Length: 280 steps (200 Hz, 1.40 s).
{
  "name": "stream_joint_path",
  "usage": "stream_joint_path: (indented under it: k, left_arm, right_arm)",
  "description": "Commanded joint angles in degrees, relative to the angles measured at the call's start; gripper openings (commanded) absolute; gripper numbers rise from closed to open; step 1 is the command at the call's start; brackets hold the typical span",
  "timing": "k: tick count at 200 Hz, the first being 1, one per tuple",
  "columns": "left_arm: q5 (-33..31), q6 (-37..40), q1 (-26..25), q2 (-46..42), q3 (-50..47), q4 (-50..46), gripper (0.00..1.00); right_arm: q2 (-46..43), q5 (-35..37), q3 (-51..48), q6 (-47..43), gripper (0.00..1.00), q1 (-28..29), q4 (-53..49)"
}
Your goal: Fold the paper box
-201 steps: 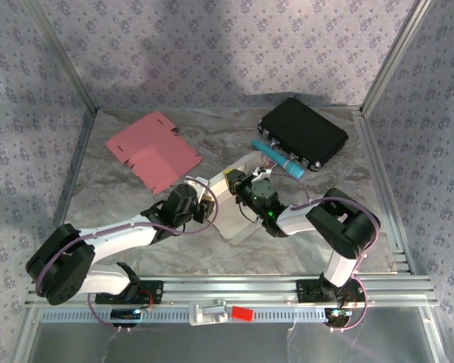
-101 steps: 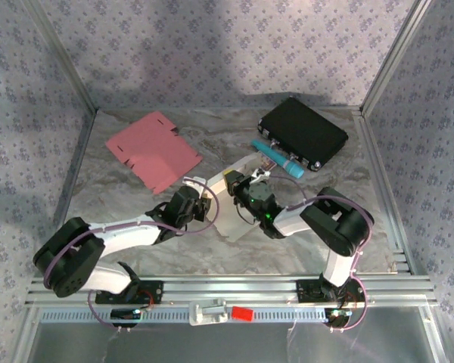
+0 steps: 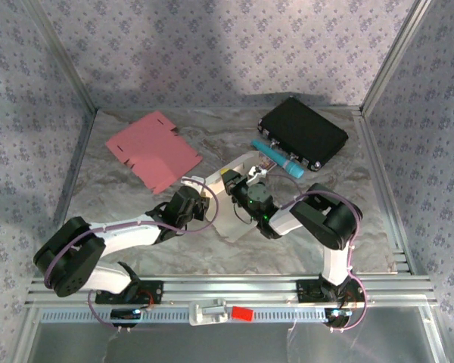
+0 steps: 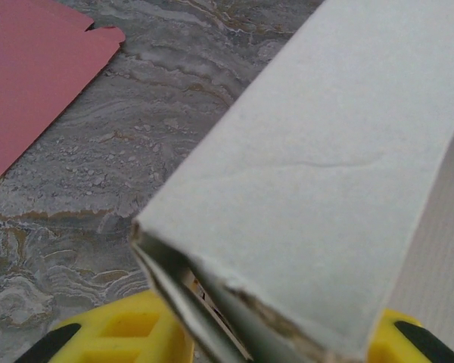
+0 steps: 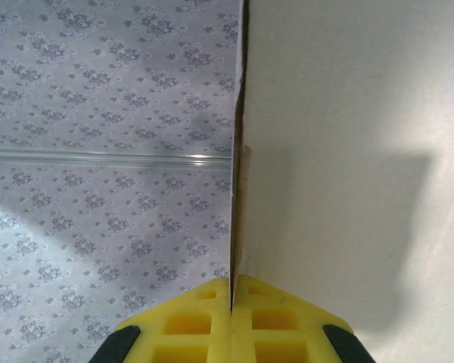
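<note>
Box [image 3: 228, 221] shifted left; left hand [image 4: 261, 344] is closing on it and right hand [image 5: 232, 302] clamps it (left fingertips hidden).

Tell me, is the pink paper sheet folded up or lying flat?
Flat. The pink sheet lies spread on the table, its tabs and notched outline showing, no side raised.
</note>
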Motion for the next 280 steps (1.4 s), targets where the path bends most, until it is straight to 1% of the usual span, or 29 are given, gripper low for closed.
stream_joint_path:
  k: [1, 10, 47, 91, 115, 130, 154, 168, 244, 252, 256, 276, 279, 280]
  left_arm:
    - [-1.08, -1.05, -0.30, 0.32, 1.32, 1.24, 0.31]
    - [-1.48, -1.38, -0.34, 0.59, 1.44, 1.23, 0.31]
    - [-2.82, -2.43, -0.34, 1.61, 2.64, 0.18, 0.25]
    - [-4.92, -4.83, -0.48, 3.63, 4.65, -0.91, 0.21]
    - [-8.67, -6.15, -1.75, 5.37, 7.21, -3.51, 0.18]
    - [-11.44, -7.45, -2.54, 6.64, 8.96, -5.68, 0.13]
    - [-15.79, -10.09, -3.82, 8.37, 11.38, -9.71, 0.00]
    - [-19.21, -12.72, -4.48, 9.26, 13.22, -13.60, 0.00]
    - [-20.59, -16.81, -4.78, 11.39, 16.79, -19.39, 0.00]
    - [-20.47, -16.66, -4.83, 11.16, 16.74, -19.51, 0.00]
    - [-20.36, -16.48, -4.77, 11.01, 16.79, -19.55, 0.00]
    - [-19.51, -15.85, -4.39, 10.05, 17.29, -21.08, 0.00]
    - [-18.93, -15.66, -4.32, 9.84, 17.46, -21.45, 0.00]
    - [-18.76, -15.60, -4.26, 9.79, 17.45, -21.53, 0.00]
  right_arm:
    - [1.79, -3.18, -0.85, -3.84, 0.00, 1.21, -0.53]
    - [2.26, -3.04, -1.01, -3.85, 0.00, 1.41, -0.24]
    - [2.95, -2.17, -1.17, -2.75, 0.00, 1.75, 0.34]
    - [2.86, -2.40, -0.28, -2.17, 0.00, 2.08, -0.27]
    - [2.87, -2.05, -0.11, -1.55, 0.00, 2.25, -0.60]
    - [2.79, -1.54, -0.07, -1.00, 0.00, 2.46, -0.80]
    - [2.30, -0.94, 0.21, -0.69, 0.00, 2.74, -1.65]
    - [2.07, -0.67, 0.40, -0.42, 0.00, 2.84, -2.09]
    - [1.03, 0.29, 1.01, 0.62, 0.00, 2.75, -4.17]
    - [0.73, 0.35, 0.96, 0.75, 0.05, 2.75, -4.53]
    - [0.40, 0.46, 0.82, 0.91, 0.08, 2.61, -5.01]
    - [-2.69, 0.30, 0.21, 2.29, 0.32, 1.58, -9.37]
    - [-3.12, 0.18, 0.08, 2.47, 0.34, 1.43, -9.89]
    - [-3.64, 0.06, 0.07, 2.62, 0.37, 1.20, -10.50]
